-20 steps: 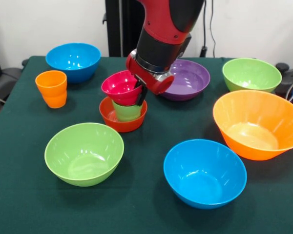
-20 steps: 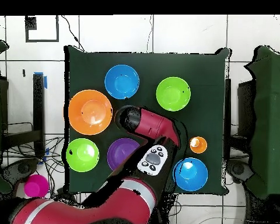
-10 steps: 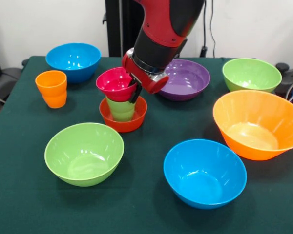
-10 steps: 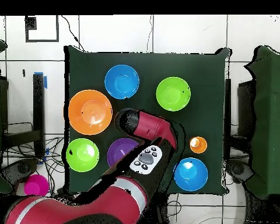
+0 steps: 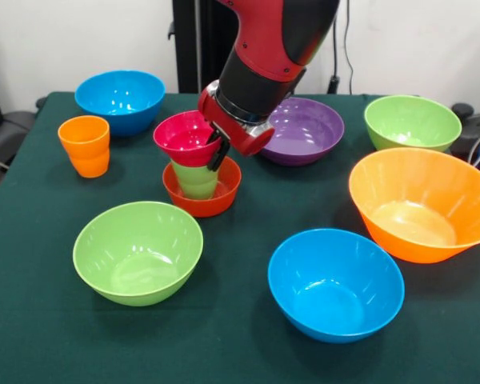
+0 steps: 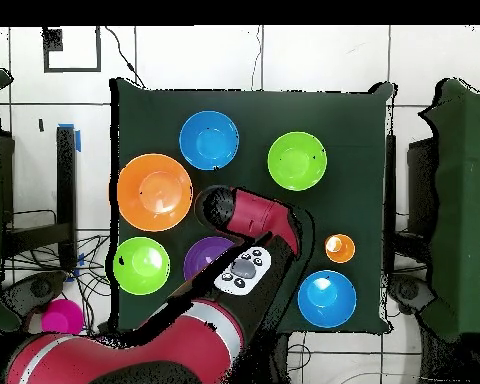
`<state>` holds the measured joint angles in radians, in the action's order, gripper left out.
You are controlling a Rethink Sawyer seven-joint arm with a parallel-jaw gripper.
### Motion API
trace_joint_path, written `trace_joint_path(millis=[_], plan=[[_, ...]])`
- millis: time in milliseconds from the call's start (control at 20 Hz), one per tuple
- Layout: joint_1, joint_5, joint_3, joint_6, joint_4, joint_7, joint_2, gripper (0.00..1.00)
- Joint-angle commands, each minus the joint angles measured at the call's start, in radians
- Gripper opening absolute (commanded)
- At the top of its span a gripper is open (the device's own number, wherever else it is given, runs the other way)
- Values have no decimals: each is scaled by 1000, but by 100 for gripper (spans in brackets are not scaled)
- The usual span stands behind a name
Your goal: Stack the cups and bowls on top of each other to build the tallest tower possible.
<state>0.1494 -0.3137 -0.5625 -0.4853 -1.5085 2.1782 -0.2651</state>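
My gripper (image 5: 218,149) is shut on the rim of the small pink bowl (image 5: 186,136). It holds the bowl slightly tilted, right over the light green cup (image 5: 196,181). I cannot tell whether the bowl rests on the cup. The cup stands upright inside the small red-orange bowl (image 5: 178,196) at the table's middle. The orange cup (image 5: 85,146) stands alone at the left and also shows in the overhead view (image 6: 339,248). In the overhead view my arm (image 6: 254,215) hides the stack and the gripper.
Around the stack lie a blue bowl (image 5: 120,100), a purple bowl (image 5: 312,132), a lime green bowl (image 5: 412,122), the very large orange bowl (image 5: 422,204), a second blue bowl (image 5: 334,284) and a second lime green bowl (image 5: 138,252). A pink object (image 6: 56,318) lies off the table.
My gripper has moved a little left in the front view with the pink bowl. The green cup has shifted left inside the red-orange bowl with it.
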Motion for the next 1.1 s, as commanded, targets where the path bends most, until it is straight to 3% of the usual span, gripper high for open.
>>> trace_joint_path(millis=[50,600,650,800,1100], plan=[[9,-25,72,-124,67,184,25,0],[21,-32,52,-109,83,209,46,0],[28,-32,39,-110,89,215,53,100],[32,-30,35,-85,90,213,55,100],[33,-37,40,-128,98,208,54,100]])
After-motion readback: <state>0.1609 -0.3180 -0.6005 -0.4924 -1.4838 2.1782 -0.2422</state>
